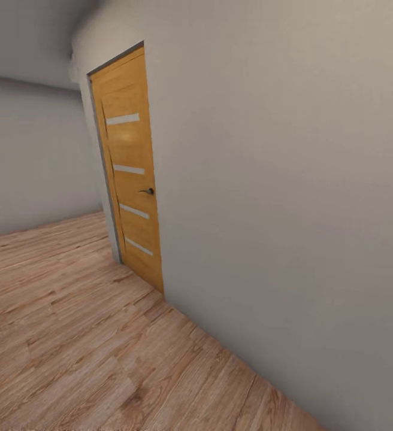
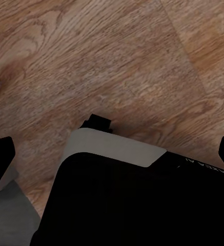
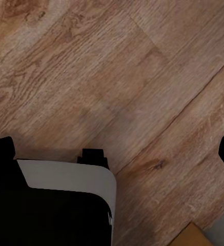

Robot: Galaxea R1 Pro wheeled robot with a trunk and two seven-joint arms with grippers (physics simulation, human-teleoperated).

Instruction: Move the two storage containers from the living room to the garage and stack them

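Note:
The two storage containers are out of view. In the left wrist view my left gripper [image 2: 113,154] is open, its dark fingertips [image 2: 0,159] spread wide over light wood planks with nothing between them. My right gripper [image 3: 113,151] is likewise open, its fingertips [image 3: 1,149] far apart and holding nothing. Under both grippers I see part of my own black and white base [image 2: 117,148].
A pale wall [image 1: 292,197] runs close along my right. An orange wooden door [image 1: 130,173] with narrow glass slits and a dark handle [image 1: 148,191] stands shut in it. Wood-plank flooring [image 1: 59,335] stretches ahead and left to another pale wall [image 1: 29,155].

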